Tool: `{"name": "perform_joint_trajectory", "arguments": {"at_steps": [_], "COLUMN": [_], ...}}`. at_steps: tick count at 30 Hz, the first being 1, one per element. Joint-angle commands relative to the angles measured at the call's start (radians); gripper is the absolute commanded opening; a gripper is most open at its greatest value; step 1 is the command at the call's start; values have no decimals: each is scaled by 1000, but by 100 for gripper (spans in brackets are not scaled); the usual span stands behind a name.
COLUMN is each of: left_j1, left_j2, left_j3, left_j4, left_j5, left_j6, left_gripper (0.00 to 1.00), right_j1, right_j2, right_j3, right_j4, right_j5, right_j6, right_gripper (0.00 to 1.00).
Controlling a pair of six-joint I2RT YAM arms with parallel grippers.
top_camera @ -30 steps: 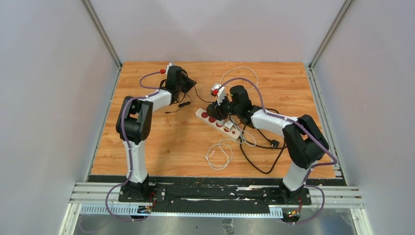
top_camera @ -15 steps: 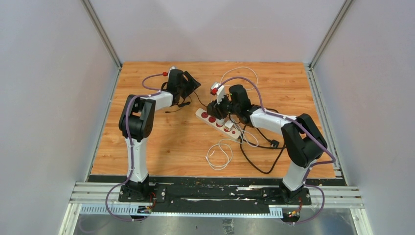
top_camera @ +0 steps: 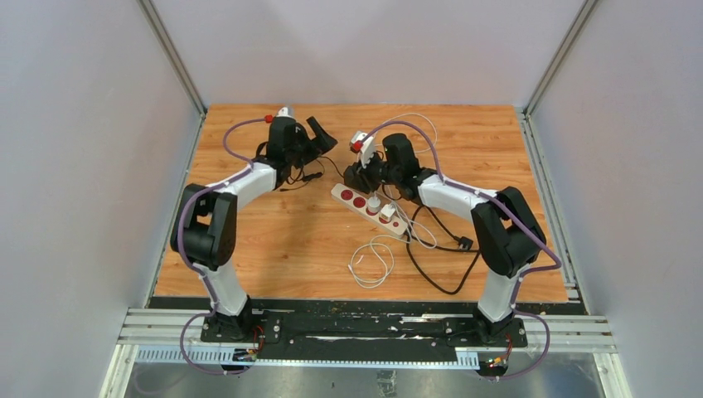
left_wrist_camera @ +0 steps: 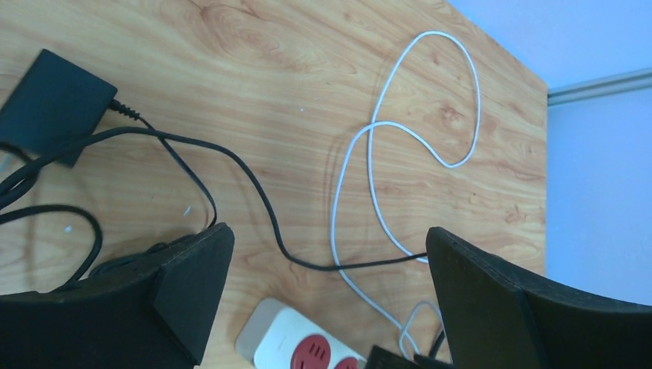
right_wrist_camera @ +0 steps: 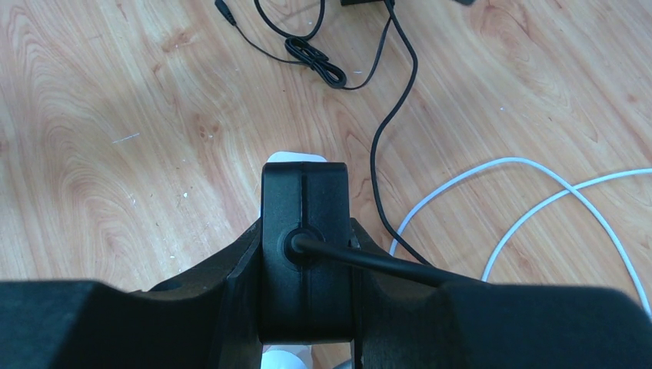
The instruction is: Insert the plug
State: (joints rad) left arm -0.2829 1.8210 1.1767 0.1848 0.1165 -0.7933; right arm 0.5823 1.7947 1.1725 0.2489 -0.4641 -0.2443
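rail [top_camera: 365,327]: black plate along the near edge, carrying both arm bases.
surface [top_camera: 273,265]: wood-grain board, orange-brown, running back to the far wall.
white coil [top_camera: 370,261]: loose loops lying flat near the front, just left of the black loop.
black loop [top_camera: 439,274]: wide curve of cord on the near right, close to a small black connector [top_camera: 466,243].
power strip [top_camera: 396,225]: white, lying diagonally at mid-surface; two red sockets open at its far end, two white adapters [top_camera: 381,207] plugged in further along, crowding the row.
plug [right_wrist_camera: 306,200]: black, held over the far end of the power strip, white casing showing beyond it; cannot tell whether seated in a socket.
right hand [right_wrist_camera: 306,238]: clamped on the plug, its cord leaving to the right.
left hand [left_wrist_camera: 327,238]: spread wide, holding nothing, raised above the surface beyond the strip's far end.
black adapter [left_wrist_camera: 54,104]: flat on the surface below the left hand, with a thin black lead [left_wrist_camera: 254,192] trailing toward the power strip.
cable bundle [right_wrist_camera: 315,65]: small tied knot of black wire, between the two hands.
far white cable [left_wrist_camera: 430,115]: open loops across the far right of the surface.
room: pale walls on three sides, metal posts [top_camera: 170,54] in the far corners.
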Motion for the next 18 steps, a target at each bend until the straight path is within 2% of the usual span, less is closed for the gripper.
{"name": "perform_joint_trajectory", "arguments": {"at_steps": [1, 10, 18], "left_j1": [6, 6, 6], "left_j2": [-96, -301, -388], "left_j3": [-80, -235, -290], "left_j4": [-85, -137, -172], "left_j5": [-35, -113, -182], "left_j6": [70, 93, 100], "left_gripper": [100, 100, 100], "right_j1": [3, 17, 26], "right_j2": [36, 72, 100], "right_j3": [40, 43, 52], "right_j4": [31, 51, 80], "right_j5": [-42, -40, -33], "right_j6": [10, 40, 64], "right_gripper": [0, 0, 0]}}
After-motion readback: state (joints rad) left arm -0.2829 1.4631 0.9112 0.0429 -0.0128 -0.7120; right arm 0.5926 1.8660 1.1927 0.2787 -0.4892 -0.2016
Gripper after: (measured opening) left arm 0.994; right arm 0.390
